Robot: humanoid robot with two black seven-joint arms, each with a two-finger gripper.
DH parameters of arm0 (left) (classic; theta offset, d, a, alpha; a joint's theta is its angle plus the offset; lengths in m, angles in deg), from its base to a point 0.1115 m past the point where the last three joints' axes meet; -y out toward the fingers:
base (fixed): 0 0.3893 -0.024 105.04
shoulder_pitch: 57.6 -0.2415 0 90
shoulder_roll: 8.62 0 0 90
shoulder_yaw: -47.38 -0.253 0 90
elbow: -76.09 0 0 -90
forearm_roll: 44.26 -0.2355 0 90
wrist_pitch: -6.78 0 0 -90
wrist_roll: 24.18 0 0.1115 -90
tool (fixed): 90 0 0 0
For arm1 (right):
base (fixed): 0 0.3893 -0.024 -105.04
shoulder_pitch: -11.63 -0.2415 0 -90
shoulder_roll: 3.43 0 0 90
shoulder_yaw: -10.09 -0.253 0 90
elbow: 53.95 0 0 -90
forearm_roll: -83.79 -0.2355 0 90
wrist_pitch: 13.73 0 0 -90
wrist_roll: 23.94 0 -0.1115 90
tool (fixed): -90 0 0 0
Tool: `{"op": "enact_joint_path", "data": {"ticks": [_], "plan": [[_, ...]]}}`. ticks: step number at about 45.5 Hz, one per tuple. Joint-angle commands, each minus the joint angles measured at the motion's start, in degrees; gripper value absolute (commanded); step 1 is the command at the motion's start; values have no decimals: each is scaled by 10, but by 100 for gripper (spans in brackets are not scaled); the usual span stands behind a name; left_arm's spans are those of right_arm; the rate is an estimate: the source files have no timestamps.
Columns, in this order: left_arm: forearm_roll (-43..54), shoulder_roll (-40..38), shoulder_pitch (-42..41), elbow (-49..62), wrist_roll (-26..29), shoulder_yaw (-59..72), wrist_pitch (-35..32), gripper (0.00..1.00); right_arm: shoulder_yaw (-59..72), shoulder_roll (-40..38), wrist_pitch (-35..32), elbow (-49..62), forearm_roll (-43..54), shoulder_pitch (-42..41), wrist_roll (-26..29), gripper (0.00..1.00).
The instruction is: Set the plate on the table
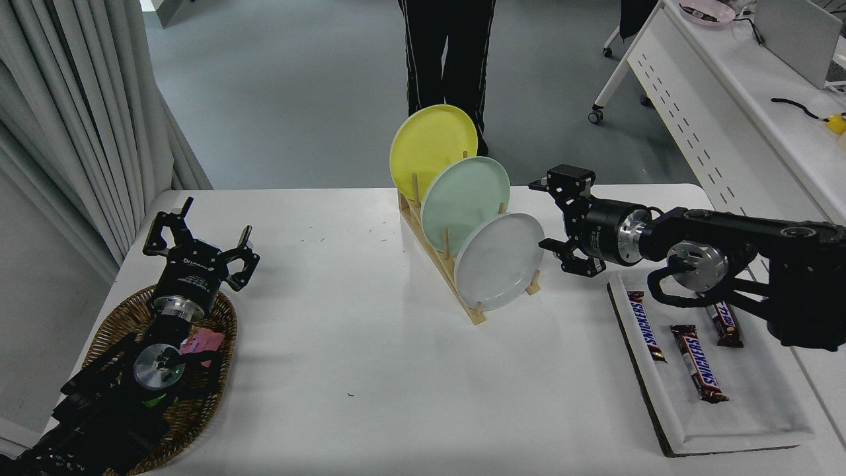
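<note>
The plate (499, 262) stands upright in the front slot of the wooden rack (441, 264), off the surface (370, 357). The right gripper (554, 218), jaws wide, sits just beside its rim, ready to pinch. The left gripper (198, 244) is parked over the basket (211, 344).

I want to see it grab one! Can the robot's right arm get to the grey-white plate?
Probably yes. The right gripper is open beside the plate, which stands frontmost in the wooden rack, and nothing sits between them.
</note>
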Motion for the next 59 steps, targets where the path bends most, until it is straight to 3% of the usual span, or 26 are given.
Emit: {"op": "enact_joint_path", "data": {"ticks": [1,7,19,29,51,54,59], "plan": [[0,0,0,0,0,0,0,100,0,58,8,48,-59,-3,14,100],[0,0,0,0,0,0,0,100,3,83,13,58,-111,2,25,100],[0,0,0,0,0,0,0,100,3,98,27,59,-118,2,43,100],[0,0,0,0,0,0,-1,100,3,98,43,72,-115,-5,44,82],[0,0,0,0,1,0,0,100,4,100,70,95,-84,-14,49,63],[0,0,0,0,1,0,0,100,4,104,68,97,-84,-14,54,54],[0,0,0,0,1,0,0,100,4,106,67,98,-84,-13,58,53]]}}
